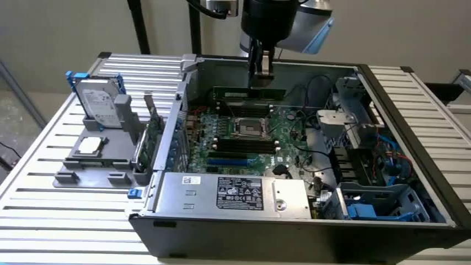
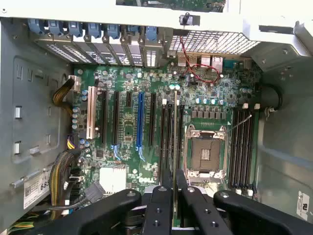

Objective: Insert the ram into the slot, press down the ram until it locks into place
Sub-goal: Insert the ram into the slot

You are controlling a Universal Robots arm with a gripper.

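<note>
The ram (image 1: 249,93), a thin green stick, hangs level above the far part of the open computer case, and my gripper (image 1: 261,70) is shut on its top edge. In the wrist view the ram (image 2: 175,132) appears edge-on as a thin line running out from between the black fingers (image 2: 161,196) of my gripper (image 2: 174,178). It lies lengthwise over a group of long black slots (image 2: 163,142) beside the CPU socket (image 2: 205,152). It is still well above them. In the exterior view these slots (image 1: 235,145) sit just in front of the socket.
More black slots (image 2: 243,147) lie on the socket's other side. A blue slot (image 2: 141,120) and a white one (image 2: 90,115) sit further off. Case walls (image 1: 180,105), cables (image 1: 312,91), a power supply (image 1: 235,190) and drive cages (image 1: 368,160) surround the board. A hard drive (image 1: 99,102) stands outside.
</note>
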